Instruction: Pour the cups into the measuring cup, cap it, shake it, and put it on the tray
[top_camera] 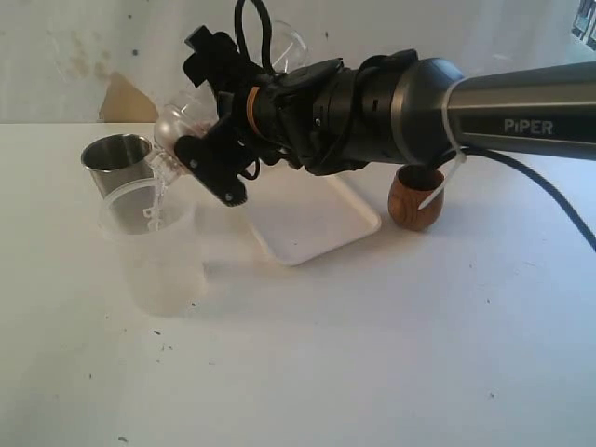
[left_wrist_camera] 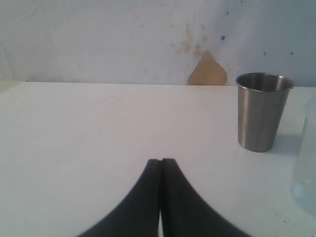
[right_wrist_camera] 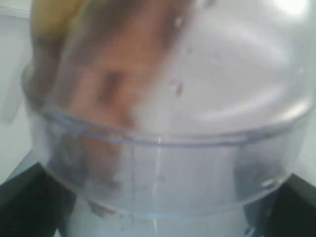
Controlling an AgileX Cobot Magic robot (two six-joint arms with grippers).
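Observation:
My right gripper reaches across to the left and is shut on a clear cup, held tilted above the table with its contents pouring out. In the right wrist view the clear cup fills the picture, with dark fingers at both sides. The steel tumbler stands upright just left of it. The brown wooden cup stands upright behind the arm. The white tray lies in the middle. My left gripper is shut on nothing, well above the table, with the tumbler ahead of it.
The wide translucent measuring cup stands in front of the tumbler and under the held cup; its edge shows in the left wrist view. The right arm's thick body spans the scene above the tray. A wall stands behind the table.

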